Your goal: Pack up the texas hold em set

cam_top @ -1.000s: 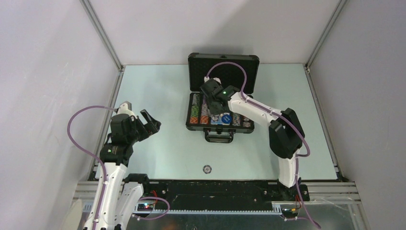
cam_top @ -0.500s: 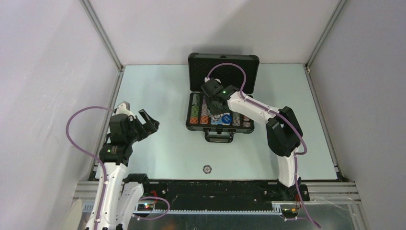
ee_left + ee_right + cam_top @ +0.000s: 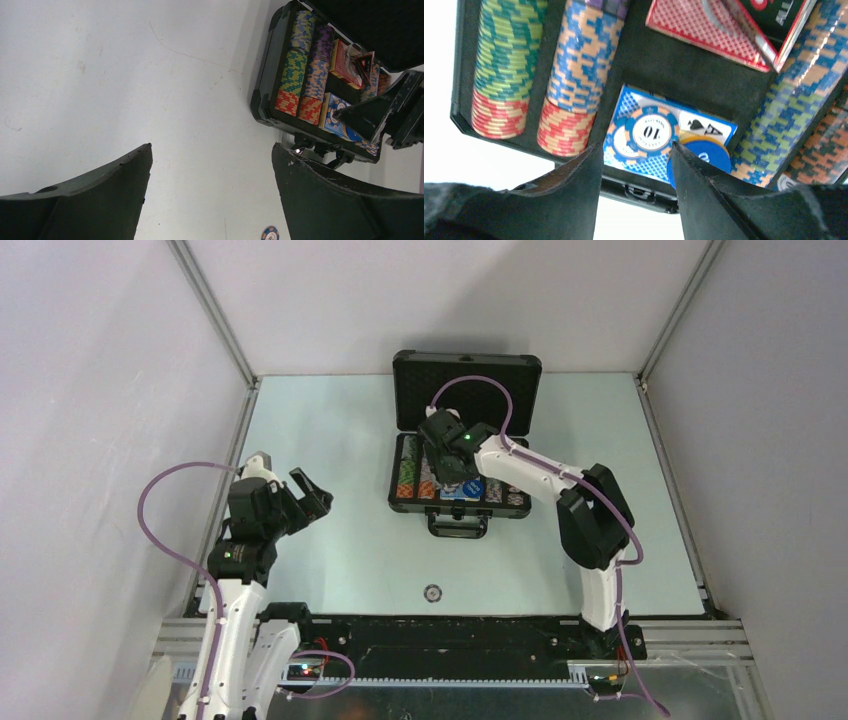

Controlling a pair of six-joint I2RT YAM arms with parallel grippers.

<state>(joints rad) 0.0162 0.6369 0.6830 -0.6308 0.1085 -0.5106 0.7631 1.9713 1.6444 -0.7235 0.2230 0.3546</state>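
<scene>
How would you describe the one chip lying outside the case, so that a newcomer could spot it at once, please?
On the pale table, find the open black briefcase at the far middle, then come toward the near edge from its handle. There a small round chip lies flat by itself on bare tabletop; every other chip in view sits inside the briefcase.

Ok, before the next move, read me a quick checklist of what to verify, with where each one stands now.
1. The briefcase lid is open: ok.
2. The right gripper is empty, jaws open above the blue deck: ok.
3. The left gripper is empty, jaws open: ok.
4. Every piece is packed away: not ok; one loose chip lies on the table near the arm bases.
5. The contents sit low enough for the briefcase lid to shut: cannot tell.
</scene>
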